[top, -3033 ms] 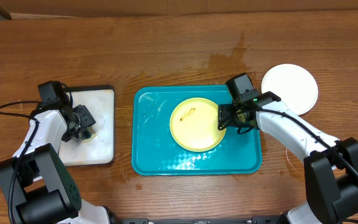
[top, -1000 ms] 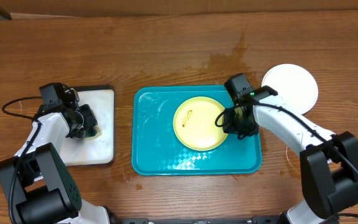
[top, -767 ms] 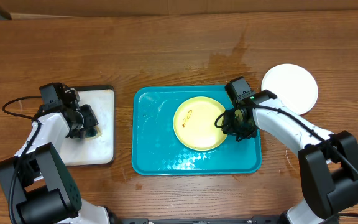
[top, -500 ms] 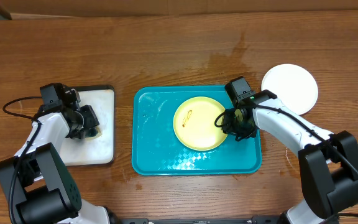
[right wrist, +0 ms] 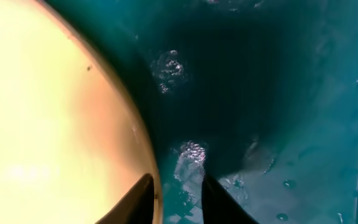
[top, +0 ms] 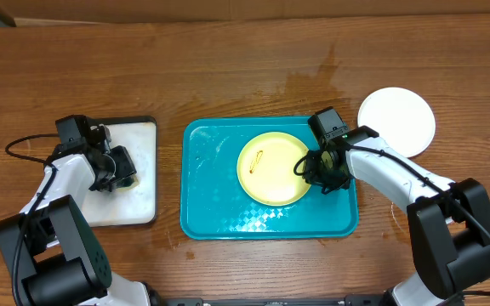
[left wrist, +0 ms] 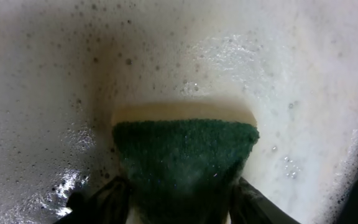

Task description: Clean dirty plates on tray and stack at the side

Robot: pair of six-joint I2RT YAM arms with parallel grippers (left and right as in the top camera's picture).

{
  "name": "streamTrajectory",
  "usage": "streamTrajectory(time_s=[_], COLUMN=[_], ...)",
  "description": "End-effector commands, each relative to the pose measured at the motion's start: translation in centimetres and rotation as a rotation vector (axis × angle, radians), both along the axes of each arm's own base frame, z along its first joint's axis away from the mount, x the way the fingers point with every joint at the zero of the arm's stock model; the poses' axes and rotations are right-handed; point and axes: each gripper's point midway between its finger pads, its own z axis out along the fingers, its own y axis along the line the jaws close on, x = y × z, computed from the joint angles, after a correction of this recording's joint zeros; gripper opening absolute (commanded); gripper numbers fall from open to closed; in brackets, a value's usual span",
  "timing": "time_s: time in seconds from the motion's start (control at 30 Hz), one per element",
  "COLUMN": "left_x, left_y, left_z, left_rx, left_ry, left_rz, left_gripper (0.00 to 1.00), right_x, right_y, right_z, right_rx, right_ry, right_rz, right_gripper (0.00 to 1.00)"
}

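Note:
One pale yellow-green plate lies on the turquoise tray, with a small brownish smear left of its middle. My right gripper is at the plate's right edge. In the right wrist view its jaws are nearly closed astride the rim of the plate, with the wet tray floor beside it. A white plate lies on the table at the right. My left gripper is shut on a green-topped sponge in foam.
The sponge rests on a black-rimmed tray with a white foamy surface at the left. A wet patch marks the wood behind the turquoise tray. Cables trail from both arms.
Since three seconds ago the right gripper has shifted down along the plate's right edge and the plate has slid slightly right. Over the last second both arms barely move.

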Motion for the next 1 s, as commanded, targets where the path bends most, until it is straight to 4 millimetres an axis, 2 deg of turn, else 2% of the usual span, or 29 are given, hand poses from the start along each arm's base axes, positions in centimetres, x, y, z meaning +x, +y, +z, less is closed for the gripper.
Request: streamTrajectory(time_s=[0.0,0.2,0.37,0.43,0.5,0.57,0.63,0.77,0.83,0.97], left_x=[-0.5,-0.6,-0.5,-0.3,0.0,0.3,0.9,1.6,1.8,2.9], left_y=[-0.7,-0.7,-0.7,-0.6,-0.5,-0.4,-0.2,-0.5,-0.4,-0.2], left_z=[-0.8,-0.8,-0.8,-0.7,-0.6,-0.5,0.0,2.0,3.4,7.1], left_rx=[-0.015,-0.015,-0.014,-0.012,-0.007,-0.001,0.003,-0.027,-0.032,-0.032], left_ry=[0.024,0.025,0.021,0.015,0.002,-0.012,-0.028,-0.038,-0.031,-0.056], left_rz=[-0.027,-0.027,-0.027,-0.027,-0.028,-0.028,-0.028,-0.039,-0.037,-0.040], left_gripper=[0.51,0.54,0.50,0.40,0.19,0.04,0.04,0.04,0.04,0.04], right_x=[-0.5,-0.1,0.5,0.8,0.9,0.9,0.9,0.9,0.9,0.9], right_y=[0.9,1.0,1.0,1.1,1.1,1.1,1.2,1.1,1.1,1.1], right_z=[-0.2,-0.2,-0.1,-0.1,0.0,0.0,0.0,0.0,0.0,0.0], right_rx=[0.041,0.048,0.045,0.050,0.053,0.053,0.053,0.053,0.052,0.050], right_ry=[0.028,0.021,-0.008,-0.018,-0.023,-0.024,-0.024,-0.024,-0.024,-0.025], right_rz=[-0.011,-0.068,-0.069,-0.070,-0.069,-0.069,-0.069,-0.069,-0.069,-0.070], right_gripper=[0.17,0.15,0.15,0.11,0.08,0.08,0.09,0.08,0.04,0.04])
